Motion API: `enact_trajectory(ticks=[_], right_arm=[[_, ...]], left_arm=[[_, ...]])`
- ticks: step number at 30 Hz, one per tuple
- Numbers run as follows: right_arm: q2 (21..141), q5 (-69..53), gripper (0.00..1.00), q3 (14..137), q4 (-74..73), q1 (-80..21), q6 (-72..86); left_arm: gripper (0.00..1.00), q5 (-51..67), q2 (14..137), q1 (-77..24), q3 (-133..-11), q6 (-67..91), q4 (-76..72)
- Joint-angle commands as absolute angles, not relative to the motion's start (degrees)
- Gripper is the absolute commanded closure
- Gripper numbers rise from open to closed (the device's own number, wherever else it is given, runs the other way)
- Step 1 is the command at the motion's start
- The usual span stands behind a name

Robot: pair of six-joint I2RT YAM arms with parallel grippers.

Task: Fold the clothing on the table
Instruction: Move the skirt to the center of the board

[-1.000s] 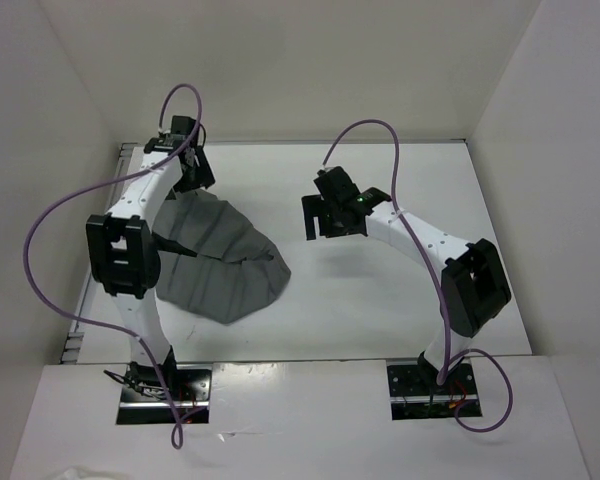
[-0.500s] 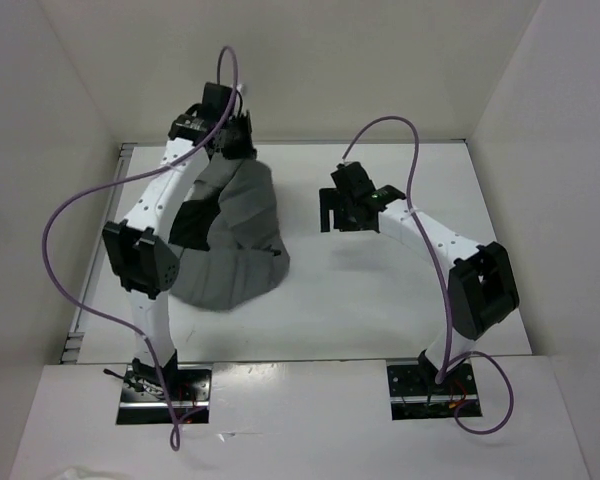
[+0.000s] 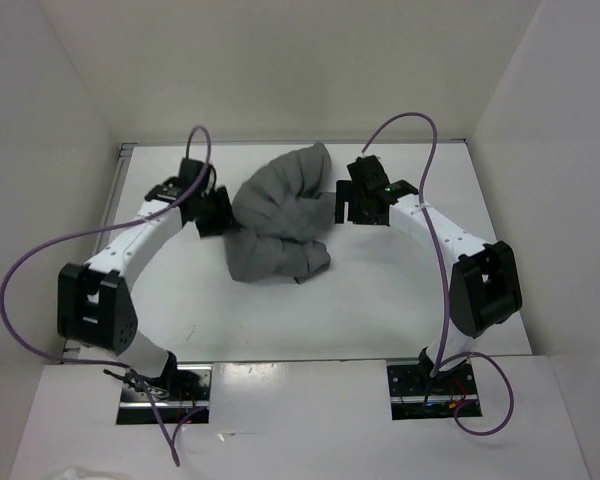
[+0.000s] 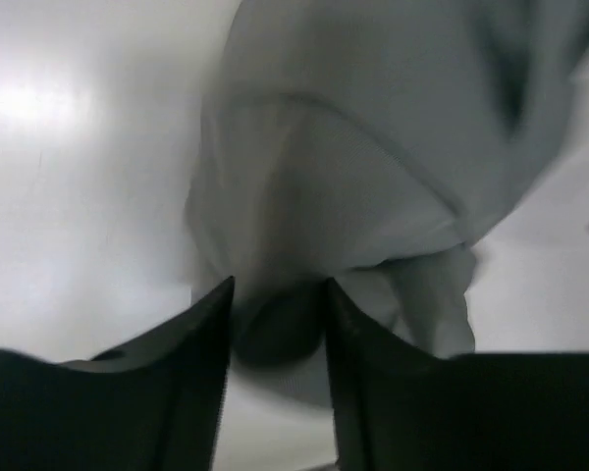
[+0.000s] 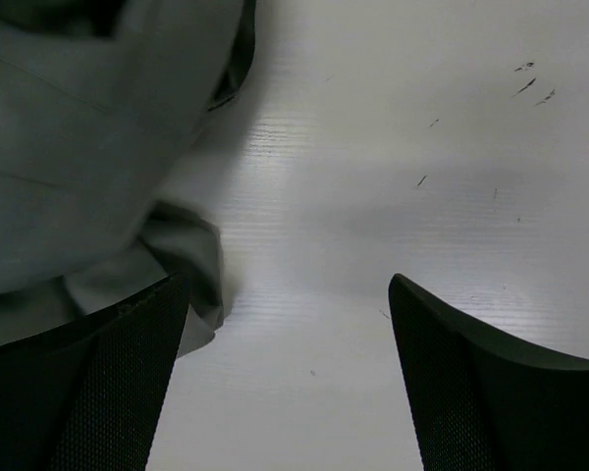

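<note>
Left gripper (image 3: 215,212) sits at the left flank of the clothing (image 3: 280,220) in the overhead view, and the right gripper (image 3: 355,205) sits at its right flank. The grey garment lies bunched in a heap between them, toward the far middle of the table (image 3: 400,300). Judging from that heap, the step in hand is spreading the cloth flat before any fold. Doing it well likely means each side taking one single edge and drawing it outward, low over the surface, not hoisting a wad.

From the left wrist, the fingers (image 4: 201,373) stand a narrow gap apart, with dark cloth showing in and just beyond that gap. Whether they pinch the fabric or merely rest against it I cannot tell, as the picture is blurred.

From the right wrist, the fingers (image 5: 128,363) are spread wide with only bare table between them, and nothing is held. A rumpled fold of the clothing lies just beside the finger at the picture's left. This gripper would probably need to move over the cloth before closing.
</note>
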State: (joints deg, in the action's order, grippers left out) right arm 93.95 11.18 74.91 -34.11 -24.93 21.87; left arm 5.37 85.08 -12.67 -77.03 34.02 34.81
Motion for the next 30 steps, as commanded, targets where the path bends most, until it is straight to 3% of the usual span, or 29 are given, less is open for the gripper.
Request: enact_trajectory(ticks=[1, 4, 5, 16, 21, 26, 30], right_arm=[[91.0, 12.2, 0.14, 75.8, -34.1, -24.3, 22.0], [91.0, 12.2, 0.14, 76.4, -34.1, -24.3, 22.0], [91.0, 11.3, 0.14, 76.4, -34.1, -24.3, 22.0], [100.2, -7.7, 0.16, 81.6, -27.8, -23.6, 24.0], [106.4, -22.0, 0.18, 81.8, -21.9, -21.4, 30.1], [112.7, -25.7, 0.2, 83.1, -22.6, -20.8, 30.8], [115.9, -31.5, 0.38, 85.1, -21.4, -20.8, 30.8]], left_arm=[[0.38, 1.6, 86.8, -12.7, -68.2, 38.6, 41.6], [0.13, -5.0, 84.2, -12.7, -69.6, 40.1, 45.3], [0.11, -5.8, 83.6, -12.7, -71.1, 39.6, 45.3], [0.11, -0.3, 99.7, -18.7, -99.0, 25.5, 38.0], [0.11, -0.3, 99.0, -19.2, -97.7, 26.1, 36.5], [0.11, 0.3, 97.9, -19.2, -95.1, 26.6, 35.8], [0.11, -1.0, 96.1, -19.2, -92.1, 27.2, 35.2]])
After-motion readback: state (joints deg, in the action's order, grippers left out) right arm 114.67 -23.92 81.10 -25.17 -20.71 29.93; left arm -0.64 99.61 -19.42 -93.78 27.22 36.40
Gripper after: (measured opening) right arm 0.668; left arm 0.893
